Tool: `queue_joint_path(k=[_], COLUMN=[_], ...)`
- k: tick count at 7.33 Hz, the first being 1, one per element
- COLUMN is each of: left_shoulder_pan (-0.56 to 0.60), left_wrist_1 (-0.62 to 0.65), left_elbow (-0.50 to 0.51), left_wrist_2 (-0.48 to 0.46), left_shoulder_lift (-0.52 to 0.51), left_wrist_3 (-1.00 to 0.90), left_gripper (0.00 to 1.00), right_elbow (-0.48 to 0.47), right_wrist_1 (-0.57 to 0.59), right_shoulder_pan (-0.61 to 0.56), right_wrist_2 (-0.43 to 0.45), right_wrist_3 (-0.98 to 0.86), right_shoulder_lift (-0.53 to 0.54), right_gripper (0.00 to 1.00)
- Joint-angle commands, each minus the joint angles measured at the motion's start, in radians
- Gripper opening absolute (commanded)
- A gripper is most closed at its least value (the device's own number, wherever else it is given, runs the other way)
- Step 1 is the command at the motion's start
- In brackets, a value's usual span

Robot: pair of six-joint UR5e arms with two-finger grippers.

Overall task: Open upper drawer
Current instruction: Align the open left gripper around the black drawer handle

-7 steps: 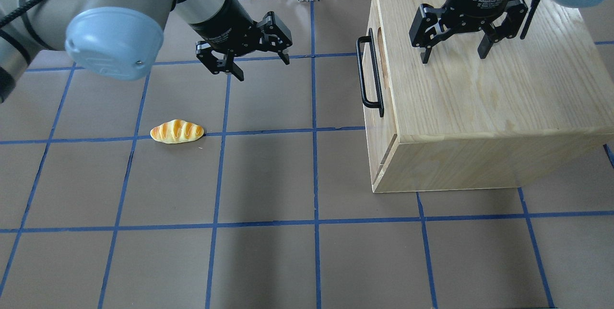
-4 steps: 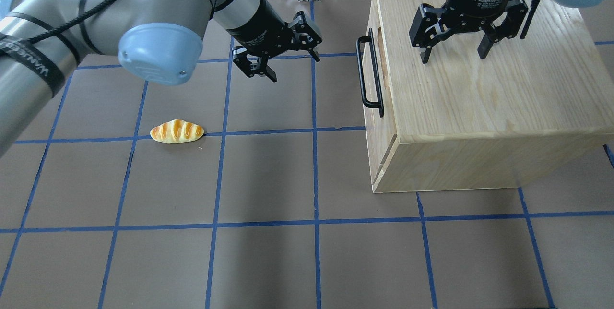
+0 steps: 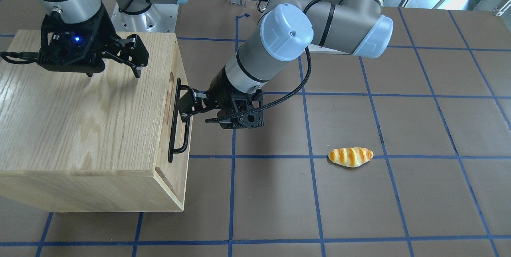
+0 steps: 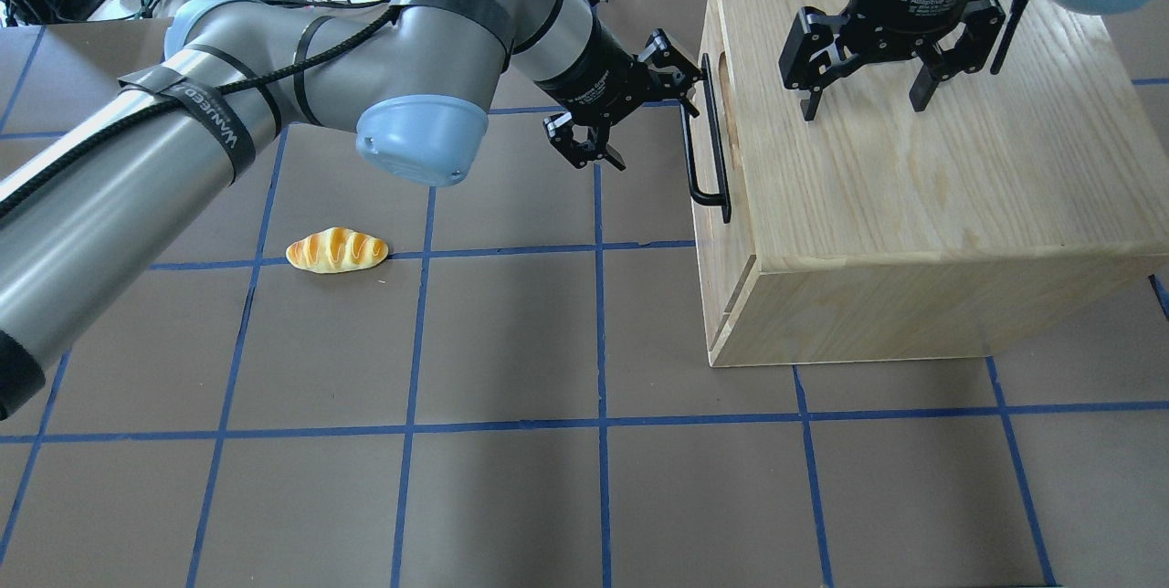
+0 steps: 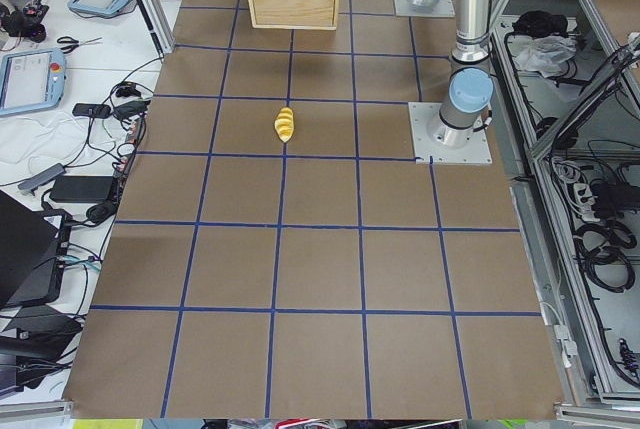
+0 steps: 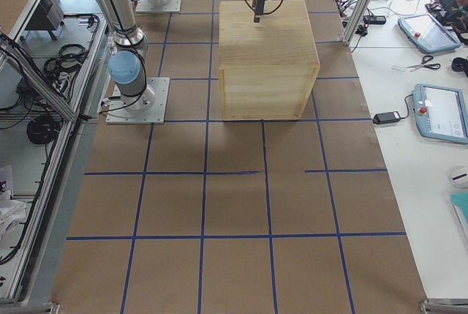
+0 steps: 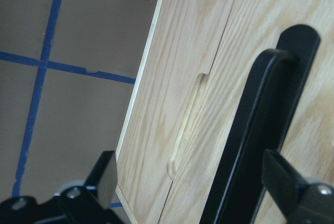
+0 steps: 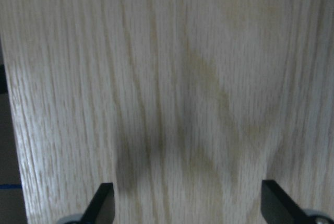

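The light oak cabinet [image 4: 913, 186] stands at the right of the overhead view. The upper drawer [image 7: 261, 20] is shut. Its black bar handle [image 4: 708, 145] faces the table's middle, beside the oblong notch [image 7: 188, 125]. My left gripper [image 4: 650, 109] is open right at the far end of the handle. In the left wrist view the handle [image 7: 250, 140] runs between the two fingers [image 7: 102, 177], which are not closed on it. It also shows in the front-facing view [image 3: 184, 104]. My right gripper [image 4: 863, 109] is open and empty just above the cabinet's top.
A toy bread roll [image 4: 336, 250] lies on the brown mat to the left of the cabinet, apart from both arms. Blue tape lines grid the table. The left arm's elbow [image 4: 420, 136] hangs over the mat's middle back.
My left arm has swung right from the mat's middle back to the drawer handle, still open. The right gripper, the cabinet and the bread roll have not moved.
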State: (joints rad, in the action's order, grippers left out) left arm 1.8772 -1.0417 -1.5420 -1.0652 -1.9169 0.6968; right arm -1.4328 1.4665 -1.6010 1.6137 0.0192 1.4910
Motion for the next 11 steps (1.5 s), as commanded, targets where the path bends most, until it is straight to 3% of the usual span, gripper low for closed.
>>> queue_joint_path(k=[1,4,6,8,11], left_shoulder_pan=[0.013,0.014,0.013,0.0,-0.027], left_wrist_1=[0.009,0.005,0.008,-0.007,-0.009], left_elbow=[-0.006,-0.01,-0.01,-0.015,-0.018], left_wrist_2=[0.001,-0.016,-0.079,-0.082,-0.079], left_shoulder_lift=[-0.014,-0.01,-0.001,0.026,0.038], left_wrist_3=[0.012,-0.051,-0.164,-0.273,-0.284], left_gripper=[1.0,1.0,1.0,1.0,1.0], right_elbow=[0.0,0.0,0.0,0.0,-0.001], right_wrist_1=[0.0,0.0,0.0,0.0,0.0], right_shoulder_pan=[0.0,0.0,0.0,0.001,0.0], right_wrist_2=[0.0,0.0,0.0,0.0,0.0], right_wrist_3=[0.001,0.001,-0.001,0.001,0.001], right_shoulder_lift=[0.0,0.0,0.0,0.0,0.0], right_gripper=[1.0,1.0,1.0,1.0,1.0])
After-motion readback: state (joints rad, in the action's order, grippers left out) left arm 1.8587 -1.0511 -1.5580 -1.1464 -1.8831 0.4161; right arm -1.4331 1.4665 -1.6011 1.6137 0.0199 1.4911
